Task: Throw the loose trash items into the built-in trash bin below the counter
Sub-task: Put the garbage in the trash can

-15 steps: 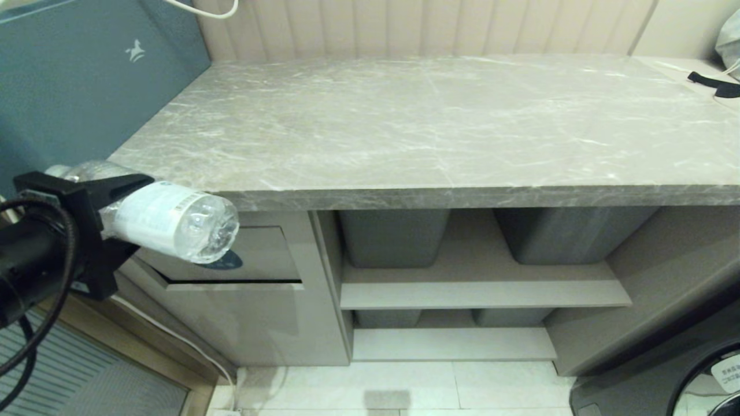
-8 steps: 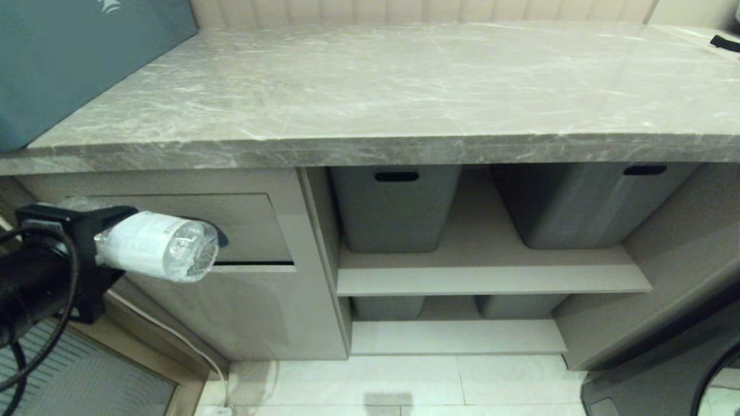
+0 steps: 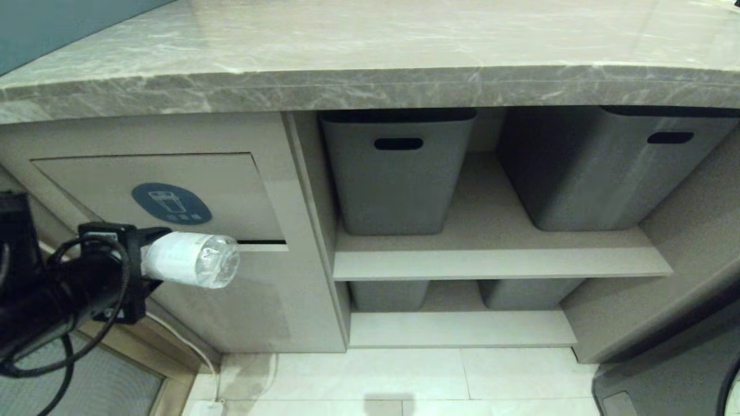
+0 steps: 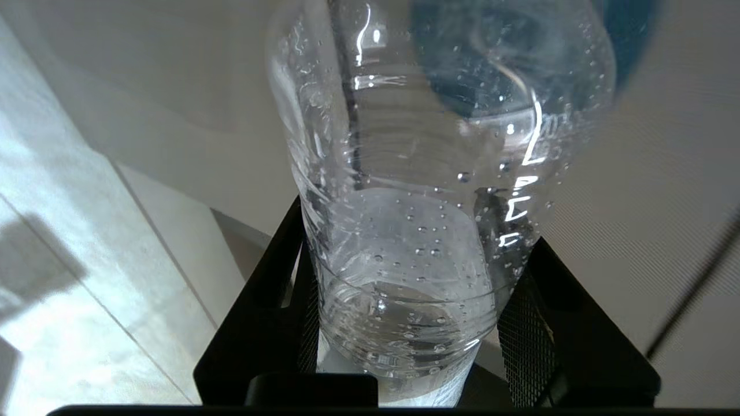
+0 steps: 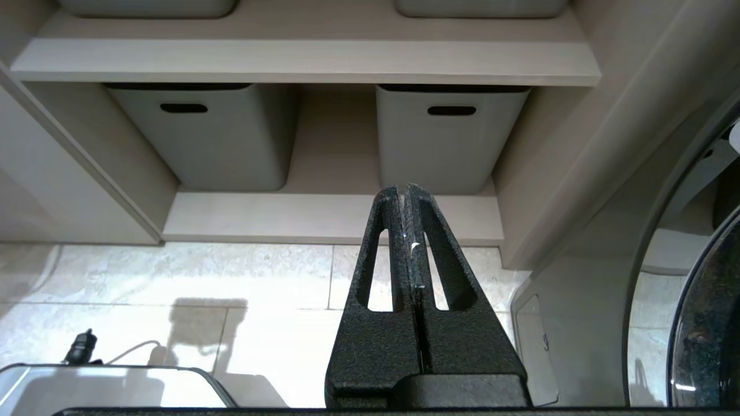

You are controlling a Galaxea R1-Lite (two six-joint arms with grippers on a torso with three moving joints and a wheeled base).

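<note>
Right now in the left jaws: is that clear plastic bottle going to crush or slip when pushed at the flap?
Clear plastic water bottle looks empty bar droplets, so probably light. Thin walls likely flex at the beige swing flap. Left gripper clamps both sides, yet the smooth round body might twist.

Black left gripper (image 3: pixel 136 263) at nine o'clock in the head view, reaching level toward three o'clock, mesh-padded fingers (image 4: pixel 514 312) clamped on either side of a clear plastic water bottle (image 3: pixel 193 267). Black right gripper (image 5: pixel 407 231) hanging low, slotted fingers pressed together, holding nothing.
</note>
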